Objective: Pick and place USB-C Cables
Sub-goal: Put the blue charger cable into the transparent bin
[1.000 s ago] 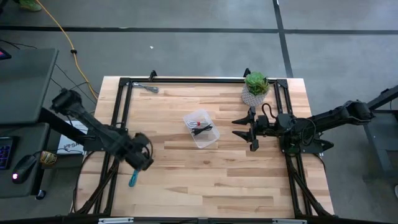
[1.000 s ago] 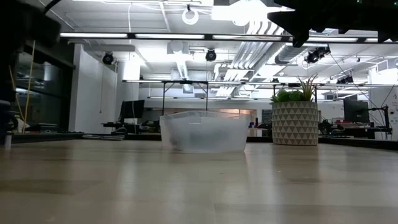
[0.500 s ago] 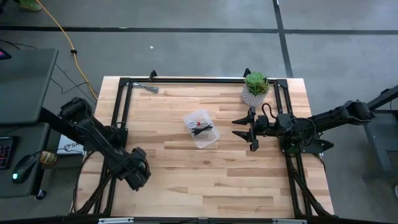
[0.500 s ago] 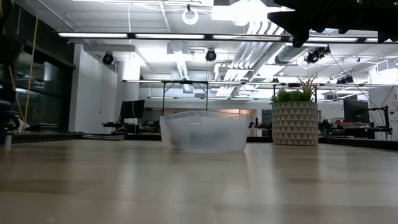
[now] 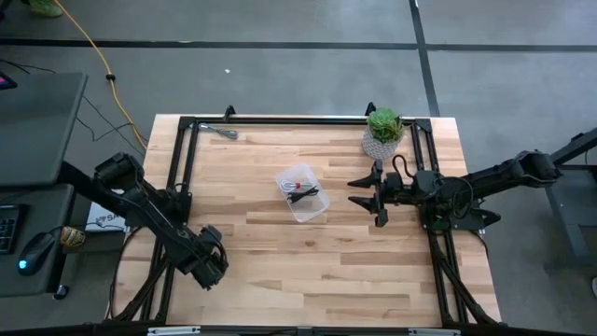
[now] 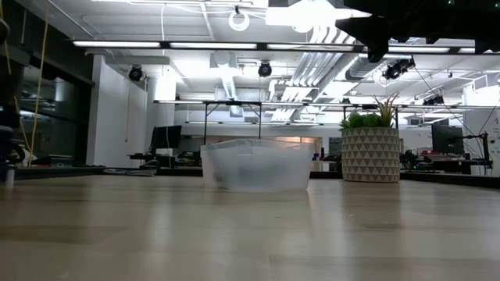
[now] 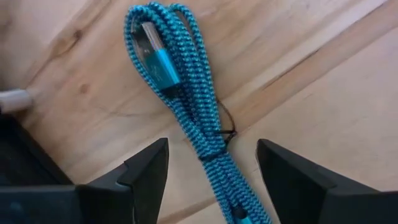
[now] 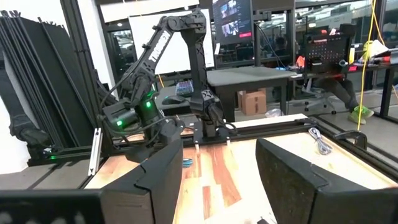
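**op:** Left gripper (image 7: pixel 211 168) is spread wide right over the teal-blue cable (image 7: pixel 180 93), one finger on each side of the bundle, nothing pinched. From overhead I've got it (image 5: pixel 210 266) parked at the table's (image 5: pixel 373 271) near-left edge, and the arm hides the cable there.

**bud:** Where's the rest?

**op:** Black and red-and-white cables (image 5: pixel 303 191) sit in the clear tub (image 5: pixel 289 175) mid-table. Silvery grey cable (image 5: pixel 227 133) lies by the far-left corner. Right gripper (image 5: pixel 373 198) hangs over the right side near the potted plant (image 5: pixel 383 126), fingers apart, empty.
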Available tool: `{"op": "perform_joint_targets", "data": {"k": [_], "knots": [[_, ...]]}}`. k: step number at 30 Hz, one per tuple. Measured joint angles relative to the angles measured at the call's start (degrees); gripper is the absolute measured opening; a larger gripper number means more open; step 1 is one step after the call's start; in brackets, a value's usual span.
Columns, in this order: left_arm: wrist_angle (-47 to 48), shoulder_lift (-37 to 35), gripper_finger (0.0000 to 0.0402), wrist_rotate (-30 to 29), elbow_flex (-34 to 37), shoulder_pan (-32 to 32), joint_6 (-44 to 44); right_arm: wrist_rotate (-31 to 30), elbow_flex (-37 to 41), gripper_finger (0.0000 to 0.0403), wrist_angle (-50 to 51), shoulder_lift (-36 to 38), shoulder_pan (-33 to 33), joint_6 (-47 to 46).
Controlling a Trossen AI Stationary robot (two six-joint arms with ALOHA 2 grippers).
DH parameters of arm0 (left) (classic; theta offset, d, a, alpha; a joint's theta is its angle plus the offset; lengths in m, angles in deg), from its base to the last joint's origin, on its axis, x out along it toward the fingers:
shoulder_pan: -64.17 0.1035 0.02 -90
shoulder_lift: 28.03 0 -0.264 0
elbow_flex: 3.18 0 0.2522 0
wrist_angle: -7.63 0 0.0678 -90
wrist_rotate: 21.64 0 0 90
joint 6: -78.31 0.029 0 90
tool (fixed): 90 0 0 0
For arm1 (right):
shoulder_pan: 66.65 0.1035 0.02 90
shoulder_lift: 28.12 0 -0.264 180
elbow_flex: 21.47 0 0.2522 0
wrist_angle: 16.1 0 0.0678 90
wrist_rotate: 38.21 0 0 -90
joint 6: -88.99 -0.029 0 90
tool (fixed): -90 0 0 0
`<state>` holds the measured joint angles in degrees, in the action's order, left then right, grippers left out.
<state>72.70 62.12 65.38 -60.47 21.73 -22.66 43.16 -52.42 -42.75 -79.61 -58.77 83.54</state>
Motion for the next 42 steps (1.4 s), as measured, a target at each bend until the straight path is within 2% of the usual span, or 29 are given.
{"op": "perform_joint_targets", "data": {"k": [16, 21, 28, 30, 38, 42], "knots": [[-1.3, 0.1, 0.0222, -0.8, 0.4, 0.0, 2.1, 0.0, 0.0, 0.0195, 0.1, 0.0, 0.0, -0.1], [-2.1, 0.1, 0.0169, -0.9, 0.4, 0.0, 2.6, 0.0, 0.0, 0.0195, 0.1, 0.0, 0.0, -0.1], [-2.8, 0.2, 0.0038, -1.5, 0.2, 0.8, 5.4, 0.0, 0.0, 0.0195, 0.1, 0.0, 0.0, -0.1], [-2.0, 0.2, 0.0013, -2.6, -0.2, 1.6, 7.9, 0.0, 0.0, 0.0195, 0.1, 0.0, 0.0, -0.1], [2.4, 0.4, 0.0017, -4.9, -6.6, 6.5, 20.4, 0.0, 0.0, 0.0195, 0.1, 0.0, 0.0, -0.1], [9.4, -1.1, 0.0007, -12.8, -13.9, 8.1, 26.5, 0.0, 0.0, 0.0195, 0.3, 0.0, 0.0, -0.1]]}}
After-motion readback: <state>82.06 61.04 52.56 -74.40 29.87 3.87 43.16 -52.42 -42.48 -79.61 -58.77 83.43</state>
